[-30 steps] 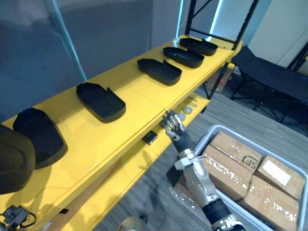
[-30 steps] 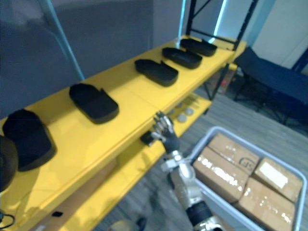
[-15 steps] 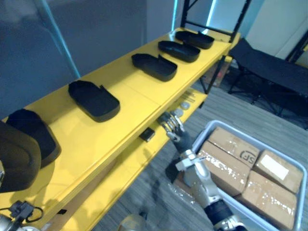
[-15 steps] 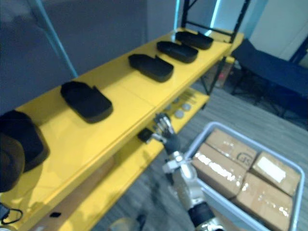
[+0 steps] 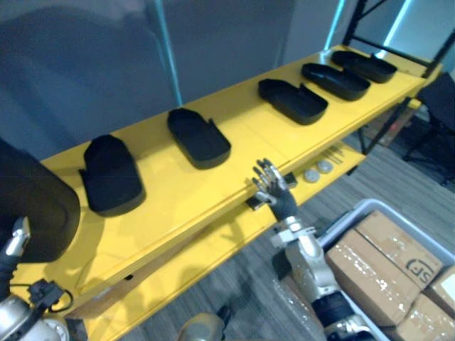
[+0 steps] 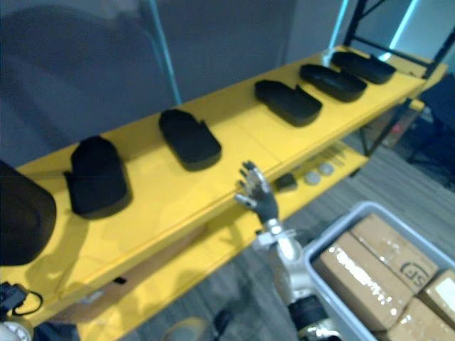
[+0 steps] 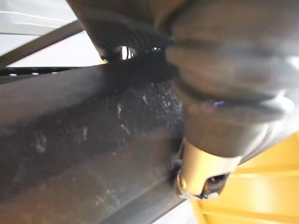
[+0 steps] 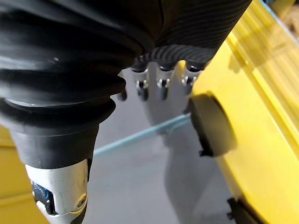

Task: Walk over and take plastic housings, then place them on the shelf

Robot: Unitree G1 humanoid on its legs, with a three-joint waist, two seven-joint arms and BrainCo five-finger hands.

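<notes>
Closest, the left hand [image 5: 15,239] carries a big dark housing [image 5: 32,202] up by the near end of the yellow shelf [image 5: 178,199], likely to set it there; I cannot tell how it grips. The right hand [image 5: 273,190] is spread wide and empty, beside the shelf edge. Farther off, five housings [image 5: 199,137] lie in a row, spaced apart.

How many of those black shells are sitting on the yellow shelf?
5 plastic housings lie in a row on the yellow shelf: nearest, then, farthest. The big dark shape at the near left may be another.
</notes>
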